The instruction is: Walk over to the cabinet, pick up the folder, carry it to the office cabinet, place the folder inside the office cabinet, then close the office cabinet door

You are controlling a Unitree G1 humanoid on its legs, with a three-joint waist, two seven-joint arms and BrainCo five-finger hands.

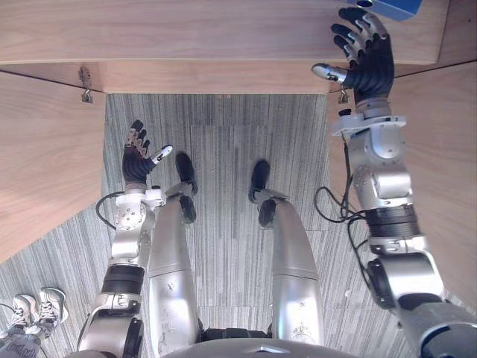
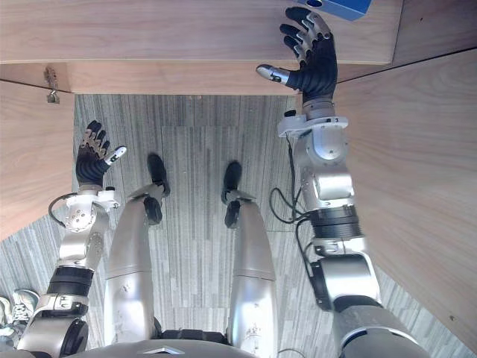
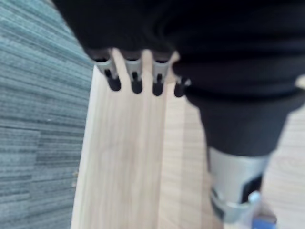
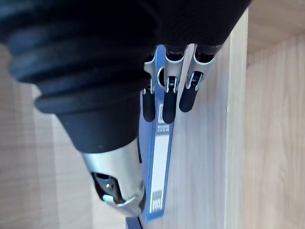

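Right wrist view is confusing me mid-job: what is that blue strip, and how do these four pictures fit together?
The two eye views look down from the robot's head; each wrist view looks along one hand. The blue strip is the folder, seen edge-on, on the wooden cabinet. The right hand reaches toward it with relaxed fingers, gripping nothing yet. The left hand hangs open, low over the grey carpet, holding nothing.
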